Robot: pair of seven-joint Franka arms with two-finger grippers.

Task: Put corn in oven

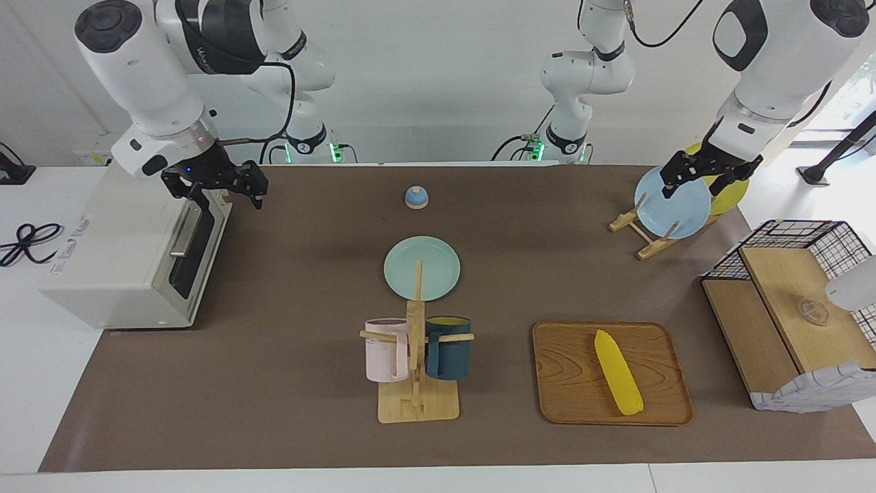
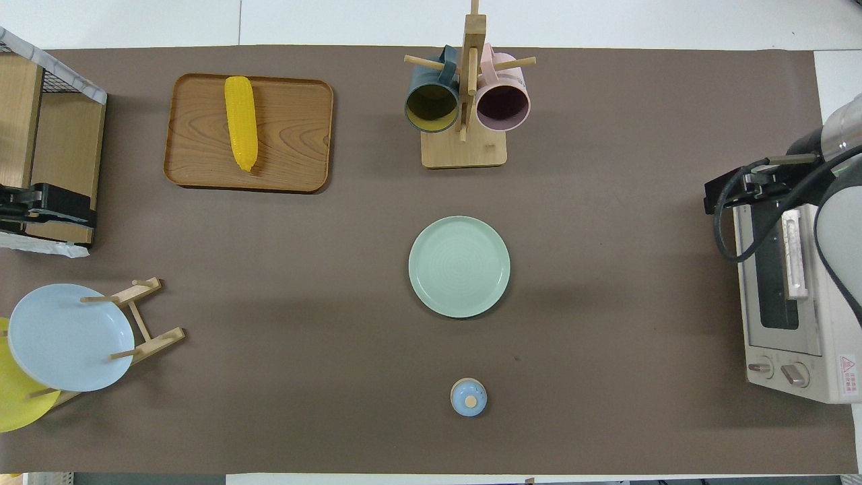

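Observation:
The yellow corn [image 1: 618,372] lies on a wooden tray [image 1: 568,397], farther from the robots than anything else at the left arm's end of the table; it also shows in the overhead view [image 2: 241,131]. The off-white oven [image 1: 116,260] stands at the right arm's end with its door shut and its bar handle [image 1: 185,233] showing. My right gripper [image 1: 229,195] hangs open and empty just above the top edge of the oven door. My left gripper [image 1: 694,185] is open and empty, raised near the plate rack.
A wooden mug rack [image 1: 416,397] holds a pink mug and a dark blue mug mid-table. A mint plate [image 1: 421,268] and a small blue lidded knob [image 1: 416,197] lie nearer to the robots. A plate rack [image 1: 647,236] with a blue and a yellow plate and a wire-and-wood shelf basket [image 1: 794,308] stand at the left arm's end.

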